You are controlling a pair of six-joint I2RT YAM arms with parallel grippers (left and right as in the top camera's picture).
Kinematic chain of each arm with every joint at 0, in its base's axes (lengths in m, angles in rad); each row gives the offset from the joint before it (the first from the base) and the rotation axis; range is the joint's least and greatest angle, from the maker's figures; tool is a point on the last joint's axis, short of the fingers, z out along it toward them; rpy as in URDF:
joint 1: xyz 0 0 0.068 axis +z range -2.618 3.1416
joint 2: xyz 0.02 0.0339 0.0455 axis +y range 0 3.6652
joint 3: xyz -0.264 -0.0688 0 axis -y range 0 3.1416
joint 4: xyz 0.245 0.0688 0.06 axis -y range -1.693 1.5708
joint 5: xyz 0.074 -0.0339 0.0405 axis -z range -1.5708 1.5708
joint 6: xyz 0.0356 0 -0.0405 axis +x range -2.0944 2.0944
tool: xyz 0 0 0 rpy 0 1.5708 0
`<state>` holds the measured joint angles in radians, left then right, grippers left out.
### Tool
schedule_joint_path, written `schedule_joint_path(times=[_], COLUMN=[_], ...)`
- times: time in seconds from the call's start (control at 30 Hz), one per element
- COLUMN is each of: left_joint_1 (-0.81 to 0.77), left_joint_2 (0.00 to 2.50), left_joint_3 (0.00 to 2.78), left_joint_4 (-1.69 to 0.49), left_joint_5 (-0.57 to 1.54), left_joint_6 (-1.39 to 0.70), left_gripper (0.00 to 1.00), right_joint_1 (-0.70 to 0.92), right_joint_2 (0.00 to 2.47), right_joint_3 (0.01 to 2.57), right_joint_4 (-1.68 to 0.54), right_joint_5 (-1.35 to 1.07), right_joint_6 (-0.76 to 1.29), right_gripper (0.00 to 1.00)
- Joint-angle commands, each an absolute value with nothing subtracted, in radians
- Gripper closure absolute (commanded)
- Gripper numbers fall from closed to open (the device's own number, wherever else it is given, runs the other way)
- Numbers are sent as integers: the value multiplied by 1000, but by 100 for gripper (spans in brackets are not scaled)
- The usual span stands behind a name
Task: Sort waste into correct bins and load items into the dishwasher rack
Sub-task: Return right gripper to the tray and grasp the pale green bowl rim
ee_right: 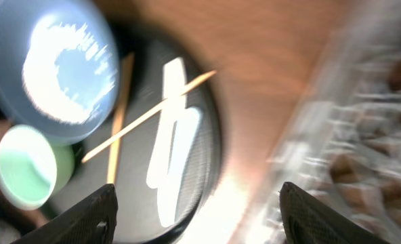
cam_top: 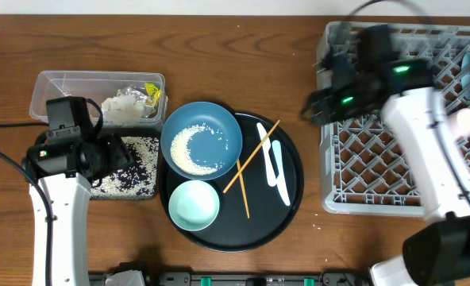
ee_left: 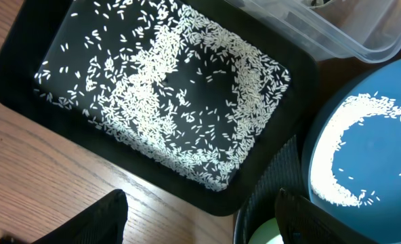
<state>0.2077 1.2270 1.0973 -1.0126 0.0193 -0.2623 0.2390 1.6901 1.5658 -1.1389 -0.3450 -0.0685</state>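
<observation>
Blue bowl [ee_left: 373,152] just beside black tray [ee_left: 11,78] corner

The bench [cam_top: 243,63] is brown wood with a long grain running side to side, its surface a warm reddish tone under the light, and beyond its far edge a narrow pale strip [cam_top: 140,8] shows. A large round black tray [cam_top: 292,184] lies flat near the middle of it, a little toward the near side, with a low raised rim and a finely textured matte floor that looks almost woven up close. Along the near edge of the bench runs a dark rail [cam_top: 187,279] with small fittings on it.
</observation>
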Motion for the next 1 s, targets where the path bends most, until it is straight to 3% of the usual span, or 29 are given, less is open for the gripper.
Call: schedule_joint_path(times=[0.0, 0.43, 0.97], left_joint_1=[210, 210, 210], left_joint_2=[1231, 1231, 1231], left_joint_3=[1102, 1102, 1102], left_joint_4=[-1013, -1015, -1018], left_joint_5=[14, 15, 15], left_joint_6=[-268, -268, -268], left_gripper=[29, 29, 29], right_joint_1=[374, 807, 957], right_joint_2=[1690, 1690, 1765], right_joint_3=[1489, 1214, 1134], right_joint_4=[-1116, -745, -568], right_joint_5=[-356, -252, -191], right_joint_6=[-26, 139, 327], right_gripper=[28, 25, 34])
